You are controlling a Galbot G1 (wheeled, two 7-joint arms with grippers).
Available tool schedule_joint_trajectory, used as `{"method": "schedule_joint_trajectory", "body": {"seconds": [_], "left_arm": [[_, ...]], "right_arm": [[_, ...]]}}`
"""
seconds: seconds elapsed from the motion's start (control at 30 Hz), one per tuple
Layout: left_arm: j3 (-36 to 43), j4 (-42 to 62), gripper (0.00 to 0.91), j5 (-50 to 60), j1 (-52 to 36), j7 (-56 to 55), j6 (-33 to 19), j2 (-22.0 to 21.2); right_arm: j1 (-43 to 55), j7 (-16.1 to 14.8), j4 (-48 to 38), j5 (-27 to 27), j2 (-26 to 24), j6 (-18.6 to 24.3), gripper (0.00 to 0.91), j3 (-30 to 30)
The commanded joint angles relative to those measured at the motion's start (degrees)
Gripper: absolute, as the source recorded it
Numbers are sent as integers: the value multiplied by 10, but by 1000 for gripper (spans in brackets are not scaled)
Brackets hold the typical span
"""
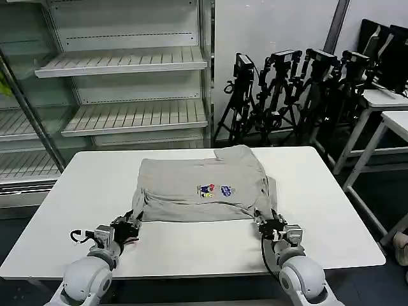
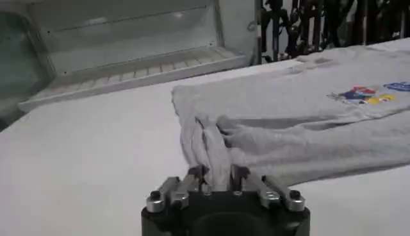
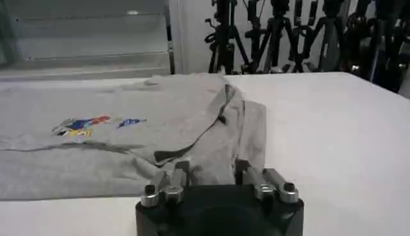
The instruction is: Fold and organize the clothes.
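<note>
The light grey T-shirt (image 1: 197, 185) lies partly folded on the white table (image 1: 319, 210), its coloured chest print (image 1: 214, 190) facing up. My left gripper (image 1: 131, 224) sits at the shirt's near left corner. In the left wrist view the left gripper (image 2: 218, 176) is shut on a bunched ridge of the T-shirt (image 2: 301, 122). My right gripper (image 1: 266, 224) is at the near right corner. In the right wrist view the right gripper (image 3: 210, 168) has its fingers shut on the edge of the T-shirt (image 3: 128, 141).
A glass-fronted shelf unit (image 1: 127, 64) stands behind the table on the left. Several black tripods (image 1: 287, 89) crowd the back right, next to a white side table (image 1: 389, 108). Bare tabletop runs along the shirt's left, right and near sides.
</note>
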Motion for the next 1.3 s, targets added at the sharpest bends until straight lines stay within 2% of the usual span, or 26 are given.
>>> {"method": "schedule_joint_trajectory", "body": {"seconds": [0.03, 0.3, 0.6, 0.8, 0.83, 0.87, 0.9, 0.93, 1.1, 1.3], "left_arm": [[-2, -10, 20, -11, 9, 1, 1, 0], [-32, -84, 20, -11, 86, -2, 5, -10], [-77, -183, 20, 6, 215, -8, 5, -30], [-89, -244, 20, 46, 310, -14, 0, -45], [-90, -245, 20, 48, 321, -15, 0, -46], [-91, -253, 50, 52, 333, -17, 0, -48], [-92, -256, 464, 53, 338, -18, 1, -49], [-93, -257, 907, 54, 341, -17, 2, -49], [-109, -270, 907, 53, 340, -15, 12, -45], [-142, -282, 907, 50, 307, -21, 10, -40]], "right_arm": [[-3, 1, 1, 19, 3, -11, 0, -2], [-58, 2, 84, 10, -14, -13, 0, 12], [-184, -1, 184, -12, -48, -11, 0, 52], [-272, -9, 237, -51, -66, -8, 0, 78], [-278, -10, 241, -53, -67, -8, 383, 80], [-286, -10, 251, -58, -68, -10, 715, 82], [-289, -9, 254, -62, -68, -12, 907, 84], [-290, -9, 255, -66, -69, -13, 907, 85], [-279, -7, 269, -62, -77, -12, 907, 100], [-248, 7, 289, -53, -87, 32, 907, 126]]}}
